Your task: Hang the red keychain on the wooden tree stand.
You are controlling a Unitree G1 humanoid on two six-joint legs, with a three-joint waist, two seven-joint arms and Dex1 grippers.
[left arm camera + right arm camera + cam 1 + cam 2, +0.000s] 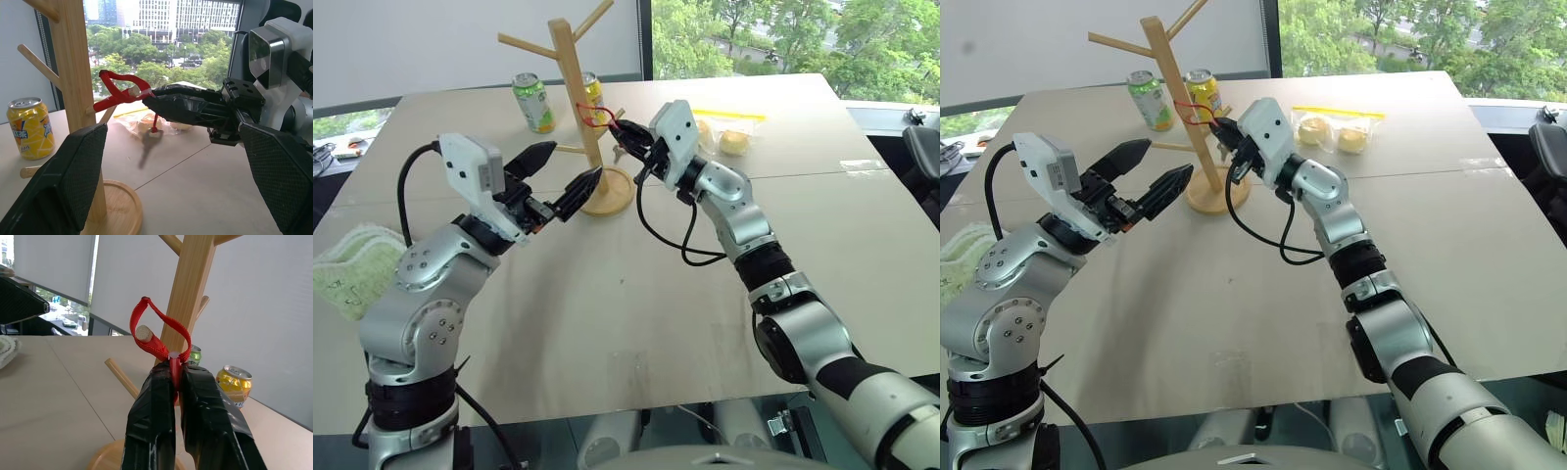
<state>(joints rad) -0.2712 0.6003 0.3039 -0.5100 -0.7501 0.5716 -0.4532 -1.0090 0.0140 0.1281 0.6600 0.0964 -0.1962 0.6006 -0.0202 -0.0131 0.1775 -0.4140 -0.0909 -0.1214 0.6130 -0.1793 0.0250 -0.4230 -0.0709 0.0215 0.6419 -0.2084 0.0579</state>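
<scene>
The wooden tree stand [570,78] rises at the table's far middle on its round base [612,193]. My right gripper [176,369] is shut on the red keychain [156,320] where the strap's two ends meet. The red loop lies over the tip of one upward-angled peg [143,333] next to the pole. A small key [149,144] dangles below the right gripper's fingers [186,105]. Left of the stand's base, my left gripper [576,160] hangs open and empty, pointing at the stand.
Behind the stand are a green can [534,103] and a yellow can [592,93]. A clear bag of buns [729,132] lies to the far right. A green and white cloth [352,269] sits at the table's left edge. A black cable [656,230] loops under my right wrist.
</scene>
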